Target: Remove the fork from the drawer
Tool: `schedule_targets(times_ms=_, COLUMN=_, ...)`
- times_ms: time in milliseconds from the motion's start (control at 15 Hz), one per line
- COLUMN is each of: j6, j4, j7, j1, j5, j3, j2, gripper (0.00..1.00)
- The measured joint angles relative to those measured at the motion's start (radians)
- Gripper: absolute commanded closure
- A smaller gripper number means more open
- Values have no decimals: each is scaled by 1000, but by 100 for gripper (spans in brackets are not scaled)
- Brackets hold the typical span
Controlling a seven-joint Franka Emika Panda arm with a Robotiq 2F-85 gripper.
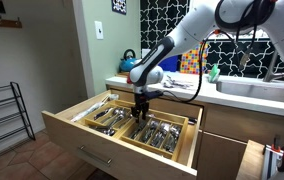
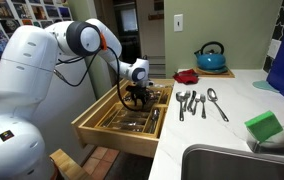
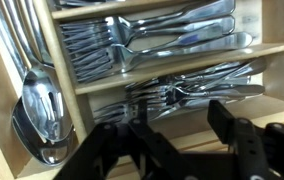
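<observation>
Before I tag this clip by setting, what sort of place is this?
Most likely a home kitchen: an open drawer full of cutlery, a blue kettle on the counter, and a sink.

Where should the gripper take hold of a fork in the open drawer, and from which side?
Probably the handle of the top fork in the stack nearest the open gripper, coming straight down with the jaws across its narrow width. The forks lie flat and nested between wooden dividers, so only the top is exposed.
</observation>
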Motion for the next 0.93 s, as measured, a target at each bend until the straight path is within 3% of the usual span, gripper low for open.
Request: schedule_targets(times_ms=933, j6=0, j4=14, j7=-169, j1=-19, j5=-26, j3=3, j2=30, gripper=52)
